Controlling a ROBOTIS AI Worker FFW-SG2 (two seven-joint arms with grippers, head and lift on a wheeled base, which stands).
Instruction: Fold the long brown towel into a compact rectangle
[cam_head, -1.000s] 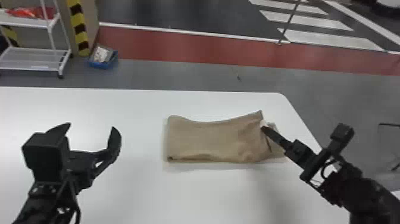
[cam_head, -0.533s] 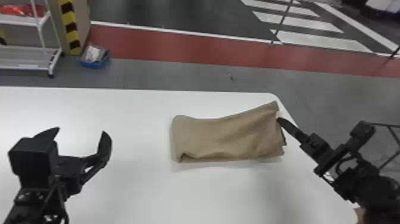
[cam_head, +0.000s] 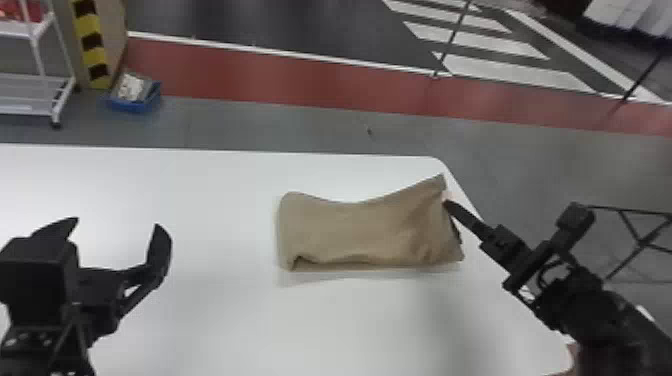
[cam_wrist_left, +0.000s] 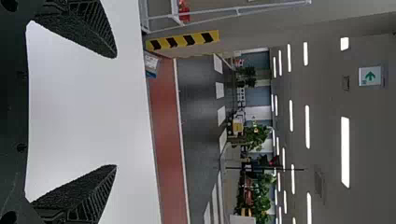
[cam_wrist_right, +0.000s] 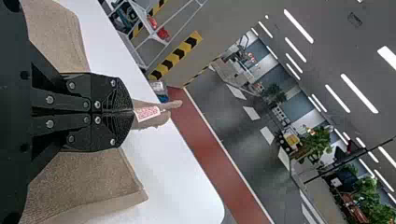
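The brown towel lies folded on the white table, its right end pulled up and creased near the table's right edge. At that end my right gripper is shut on the towel. In the right wrist view the fingers of my right gripper are pressed together on a bit of towel with a white tag, and more towel spreads on both sides. Off to the left of the towel, my left gripper stands open above the table with nothing in it; in the left wrist view, my left gripper shows its fingers wide apart.
The white table has its right edge close beside the towel and my right gripper. On the floor behind stand a white shelf rack and a blue bin.
My right gripper has moved right with the towel's end, so the towel has shifted and stretched rightward. The left gripper sits slightly farther left and lower in the head view.
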